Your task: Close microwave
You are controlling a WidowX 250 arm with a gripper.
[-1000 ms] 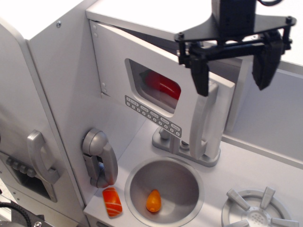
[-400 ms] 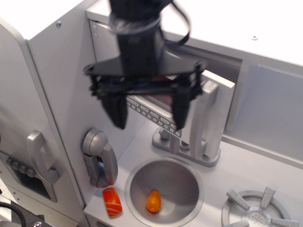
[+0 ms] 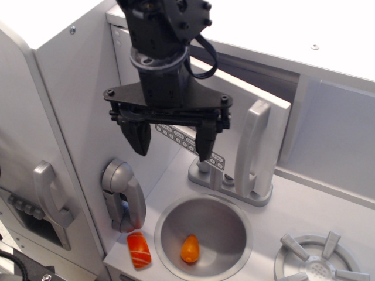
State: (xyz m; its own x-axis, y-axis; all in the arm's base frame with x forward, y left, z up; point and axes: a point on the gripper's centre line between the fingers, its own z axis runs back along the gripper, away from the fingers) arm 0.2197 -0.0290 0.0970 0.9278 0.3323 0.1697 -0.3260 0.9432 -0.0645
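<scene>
The microwave is the grey-white box at the top of the toy kitchen. Its flat door (image 3: 234,132) stands partly open, swung out toward me, with a row of tiny grey buttons (image 3: 176,136) and a tall silver bar handle (image 3: 256,146) on its free right edge. My gripper (image 3: 173,143) hangs in front of the door's left half and hides the small window. Its two black fingers point down, spread wide apart and empty. The left finger (image 3: 139,137) is just off the door, the right finger (image 3: 205,140) lies over the button row.
A silver telephone handset (image 3: 123,193) hangs on the left wall. A round sink bowl (image 3: 231,225) holds an orange piece (image 3: 190,248). A salmon sushi piece (image 3: 138,249) lies left of the sink. A faucet base (image 3: 205,171) stands behind the sink. A burner (image 3: 319,263) is at lower right.
My gripper moved from the upper right, above the door's handle, leftward and down to the front of the door. The door stands at about the same angle. The fingers stay spread.
</scene>
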